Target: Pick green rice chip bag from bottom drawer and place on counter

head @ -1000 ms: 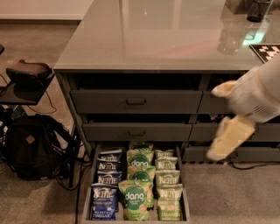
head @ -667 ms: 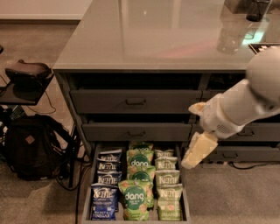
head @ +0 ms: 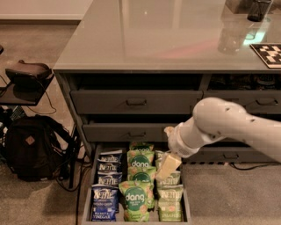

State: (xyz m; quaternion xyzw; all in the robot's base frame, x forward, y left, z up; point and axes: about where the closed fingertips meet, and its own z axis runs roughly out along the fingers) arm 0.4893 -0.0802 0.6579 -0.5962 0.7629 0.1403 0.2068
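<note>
The bottom drawer is pulled open at the foot of the cabinet. It holds three rows of bags. Bright green "dang" rice chip bags fill the middle row, blue Kettle bags the left and paler green Kettle bags the right. My gripper, cream-coloured, hangs from the white arm over the right half of the drawer. It is just above the pale green row, beside the upper dang bags. The grey counter spreads above the cabinet.
Grey drawer fronts with bar handles sit above the open drawer. A black backpack and a small side table stand left of the cabinet. A dark cup and a marker tag are on the counter's far right.
My arm has swung left and down from the cabinet's right side. The gripper now hangs over the open drawer's bags. The bags have not moved.
</note>
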